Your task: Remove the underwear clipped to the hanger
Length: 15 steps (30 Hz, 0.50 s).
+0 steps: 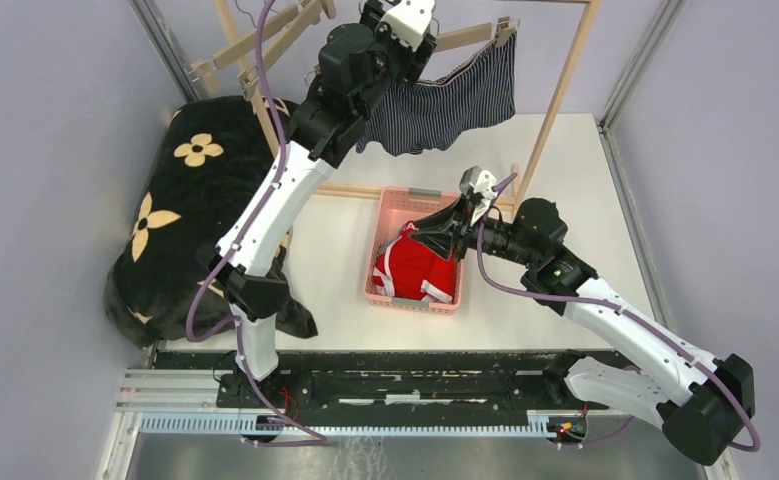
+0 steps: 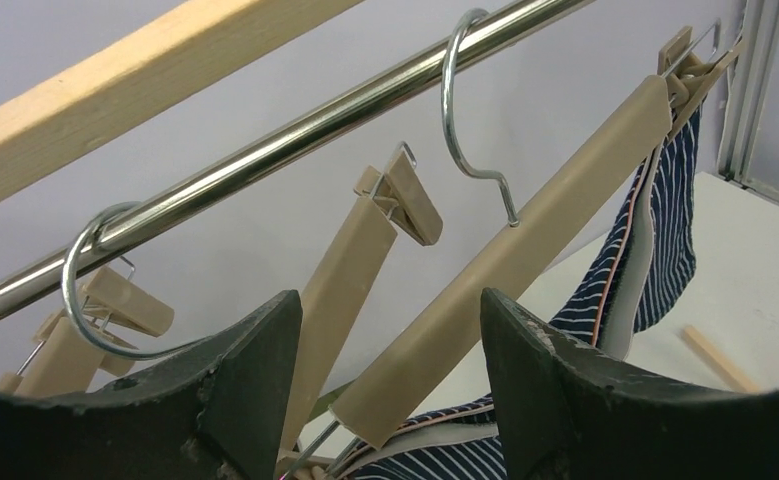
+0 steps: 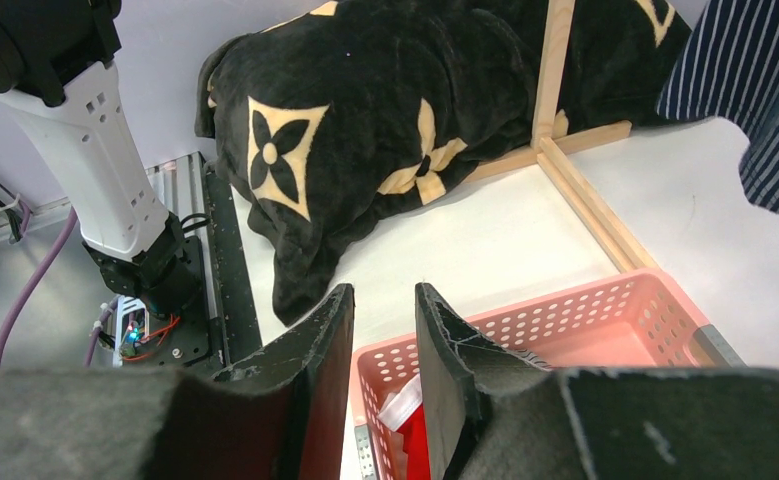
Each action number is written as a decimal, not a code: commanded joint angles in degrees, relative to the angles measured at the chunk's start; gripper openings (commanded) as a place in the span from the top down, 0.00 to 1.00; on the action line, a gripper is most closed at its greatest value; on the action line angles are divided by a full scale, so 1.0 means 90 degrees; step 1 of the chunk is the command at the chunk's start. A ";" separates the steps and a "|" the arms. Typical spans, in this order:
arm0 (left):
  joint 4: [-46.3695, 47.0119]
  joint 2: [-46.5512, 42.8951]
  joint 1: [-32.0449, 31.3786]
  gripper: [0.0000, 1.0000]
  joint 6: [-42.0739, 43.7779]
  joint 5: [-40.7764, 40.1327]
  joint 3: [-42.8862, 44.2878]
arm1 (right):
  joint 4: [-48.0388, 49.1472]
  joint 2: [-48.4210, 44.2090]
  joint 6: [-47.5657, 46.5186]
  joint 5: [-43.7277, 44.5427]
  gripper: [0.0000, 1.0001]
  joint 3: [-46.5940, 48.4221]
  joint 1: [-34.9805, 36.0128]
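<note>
Red briefs (image 1: 417, 268) lie in the basket (image 1: 415, 303) under your released right end effector (image 3: 383, 300); blue boxers (image 1: 455, 100) hang clipped beside your released left end effector (image 2: 387, 310).

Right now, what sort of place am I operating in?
Probably a robot test cell staged as a laundry corner, not a home: plain grey panels in metal framing enclose a white table, with a wooden clothes rack and a pink basket set up on it.

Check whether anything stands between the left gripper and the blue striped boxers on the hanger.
Nothing visible does. The left gripper is open astride the lower end of the hanger, and the blue striped boxers hang just below it.
</note>
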 commanded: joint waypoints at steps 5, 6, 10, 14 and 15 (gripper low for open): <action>0.0260 0.0188 0.0027 0.27 0.0258 0.0009 -0.0030 | 0.0180 -0.0118 -0.0104 0.0027 0.63 0.0026 0.0043; 0.0243 0.0201 0.0027 0.27 0.0259 0.0013 -0.0024 | 0.0183 -0.0133 -0.0116 0.0042 0.63 0.0018 0.0051; 0.0100 0.0226 0.0033 0.29 0.0259 0.0092 -0.0041 | 0.0184 -0.0136 -0.0141 0.0100 0.63 0.0005 0.0055; 0.0019 0.0232 0.0047 0.33 0.0254 0.0109 -0.0162 | 0.0232 -0.0114 -0.0117 0.0092 0.63 0.0007 0.0055; 0.0020 0.0218 0.0047 0.35 0.0229 0.0128 -0.0207 | 0.0242 -0.0103 -0.0113 0.0099 0.63 0.0002 0.0057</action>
